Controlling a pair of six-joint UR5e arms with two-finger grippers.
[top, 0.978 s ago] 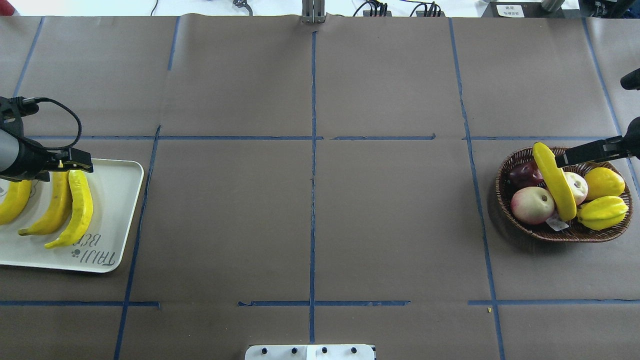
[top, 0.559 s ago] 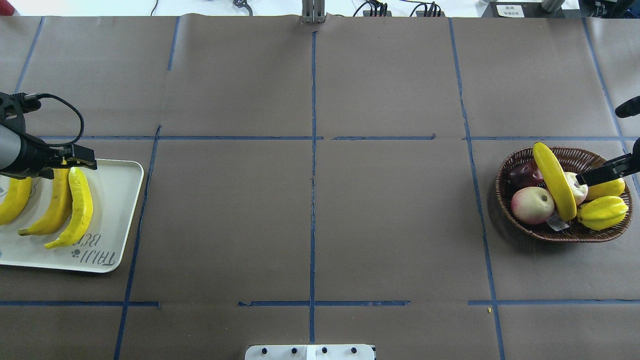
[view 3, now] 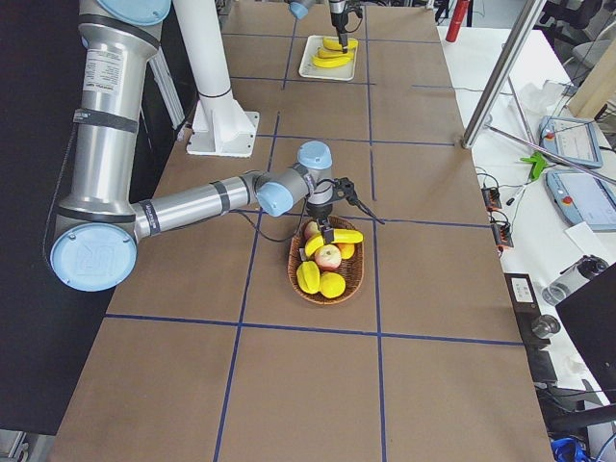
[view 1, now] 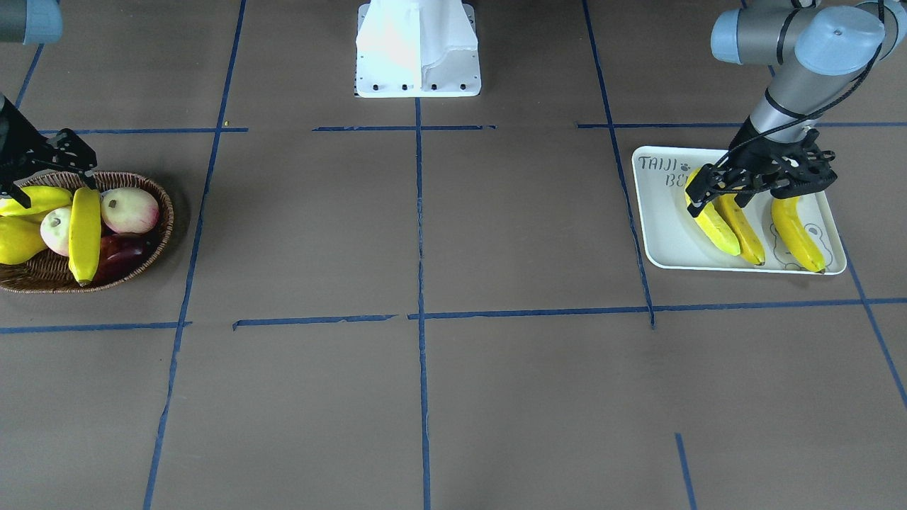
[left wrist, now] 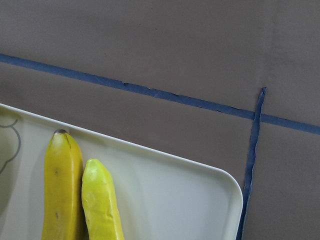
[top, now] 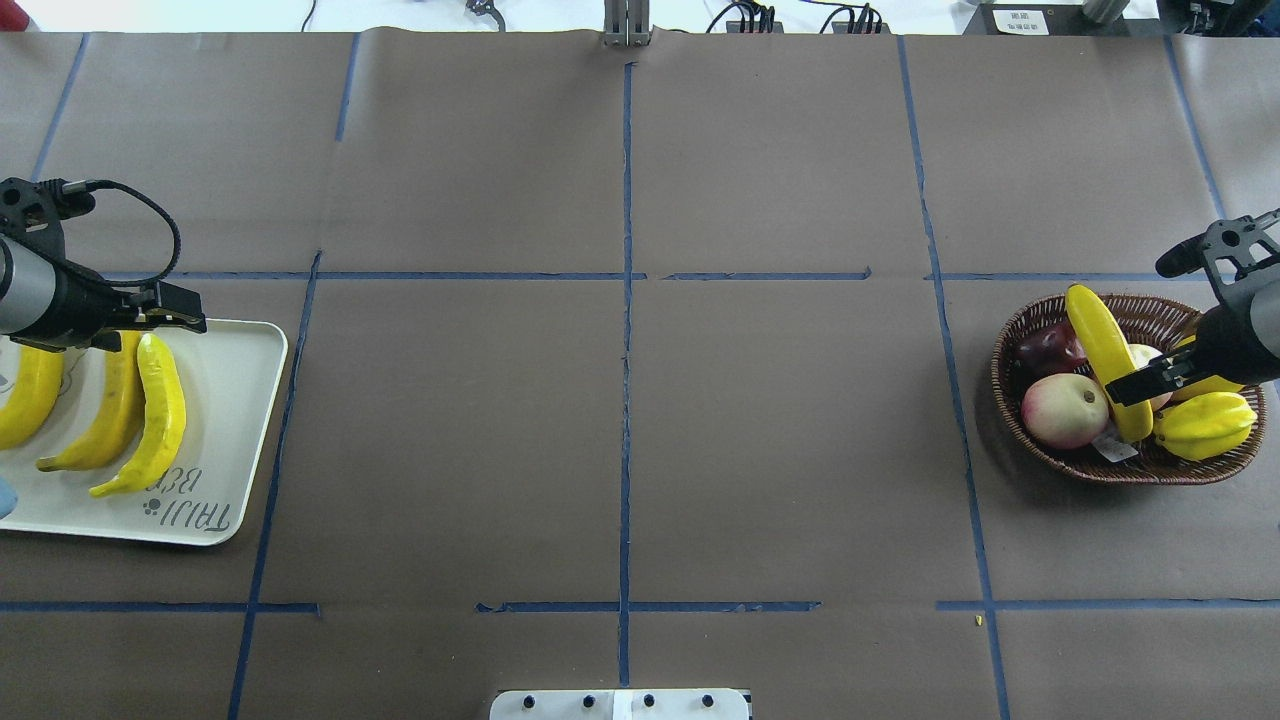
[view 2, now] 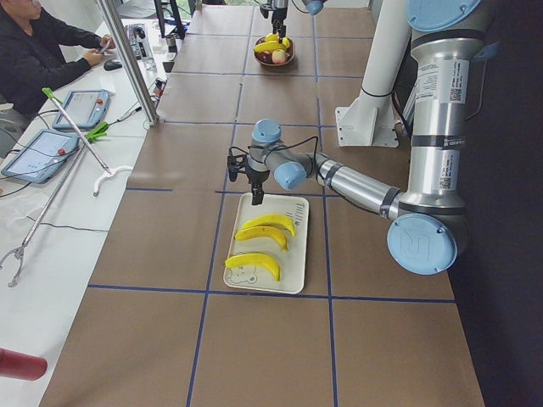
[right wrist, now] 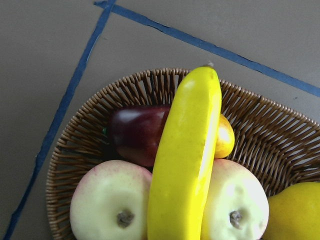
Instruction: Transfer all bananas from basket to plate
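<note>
Three bananas [top: 160, 415] lie side by side on the white plate [top: 235, 420] at the table's left; they also show in the front view [view 1: 716, 227]. My left gripper [top: 185, 320] hovers open and empty over their far ends, at the plate's far edge. One banana [top: 1100, 345] lies across the other fruit in the wicker basket [top: 1008, 335] at the right. My right gripper [top: 1125, 388] is open just above that banana's near half, holding nothing. The right wrist view shows the banana [right wrist: 185, 155] centred below it.
The basket also holds two peaches [top: 1065, 410], a long dark red fruit [top: 1048, 348], a yellow pear-shaped fruit [top: 1215, 380] and a yellow-green pointed fruit [top: 1205, 425]. Brown paper with blue tape lines [top: 625, 300] covers the table between plate and basket.
My right gripper has come down over the banana's near half. My left gripper has drifted slightly off the bananas toward the plate's far edge.
</note>
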